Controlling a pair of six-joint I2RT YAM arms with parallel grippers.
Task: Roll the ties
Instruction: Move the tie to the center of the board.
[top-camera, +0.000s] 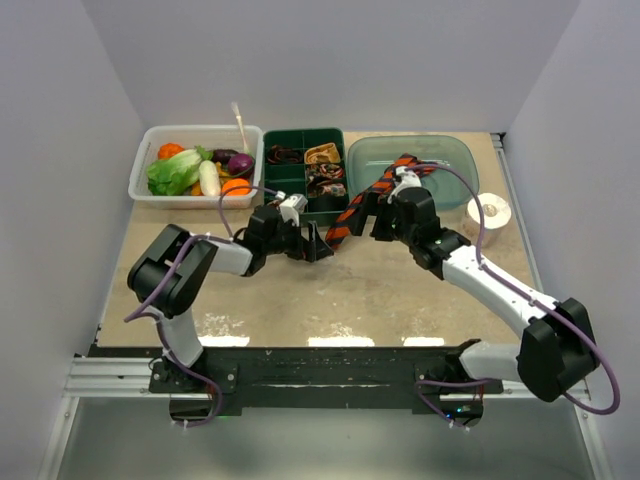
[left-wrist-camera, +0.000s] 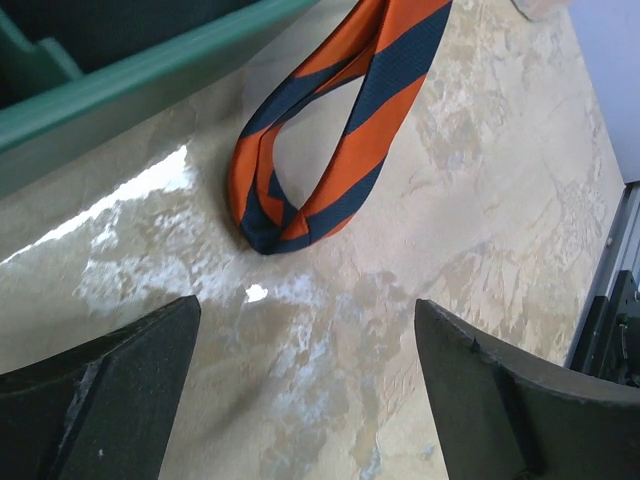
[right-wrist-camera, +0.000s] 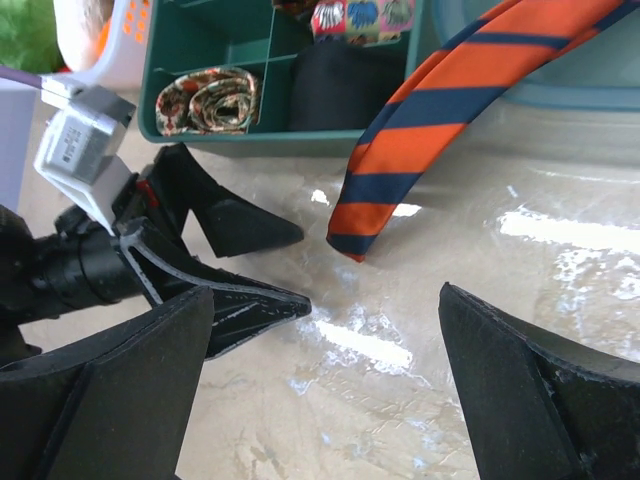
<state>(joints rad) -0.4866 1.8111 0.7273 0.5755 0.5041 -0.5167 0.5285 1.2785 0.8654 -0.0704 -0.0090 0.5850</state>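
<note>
I log one orange-and-navy striped tie (top-camera: 350, 210): near end on the surface (top-camera: 300, 300) between left tool (left-wrist-camera: 305, 310) and right tool (right-wrist-camera: 325, 292), far end hidden at the clear bin (top-camera: 450, 160). Both tools' jaws stand wide, gripping nothing.

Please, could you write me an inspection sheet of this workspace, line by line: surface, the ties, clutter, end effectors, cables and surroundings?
Surface: beige marbled tabletop, glossy, with glare patches.
Job's things: orange-and-dark-striped fabric necktie, not rolled, draped from the clear greenish plastic tub down onto the table, its low end doubled into a loop; patterned rolled ties in the green divided tray.
Clutter: white plastic bin of vegetables; white paper roll.
Grippers: left end effector and right end effector are both open and empty, close to the tie's low end but not touching it.
Cables: purple cables looped along both arms.
Surroundings: plain white walls; metal rails and a black beam along the table's front edge, grey floor beyond.
</note>
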